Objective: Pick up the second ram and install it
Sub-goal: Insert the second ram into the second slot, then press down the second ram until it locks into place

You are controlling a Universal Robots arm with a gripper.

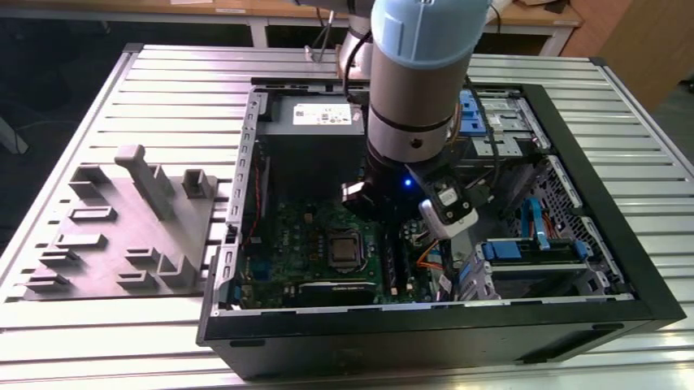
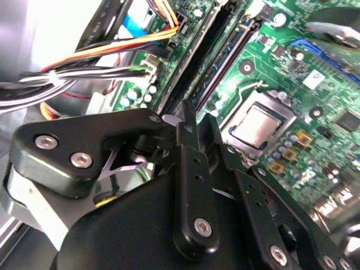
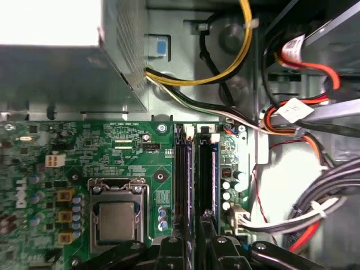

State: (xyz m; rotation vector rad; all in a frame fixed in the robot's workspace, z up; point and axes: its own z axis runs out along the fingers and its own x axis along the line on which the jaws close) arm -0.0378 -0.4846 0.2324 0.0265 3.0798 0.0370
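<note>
Reaching down into the open computer case, the arm places the claw low over the green motherboard. The claw is slightly open.

The second ram, a dark blue stick, stands edge-on in a memory slot, just beside a second black slot rail that lies between it and the processor socket. The claw sits over one end of the two slots in both wrist views. Yellow, orange and red cables run along the case wall.

In the exterior view the case rests on a ribbed metal bench. A grey parts tray lies on the bench at 9 o'clock from the case, just beside it. At 12 o'clock, beyond the bench, stands pale wooden furniture over dark floor.
</note>
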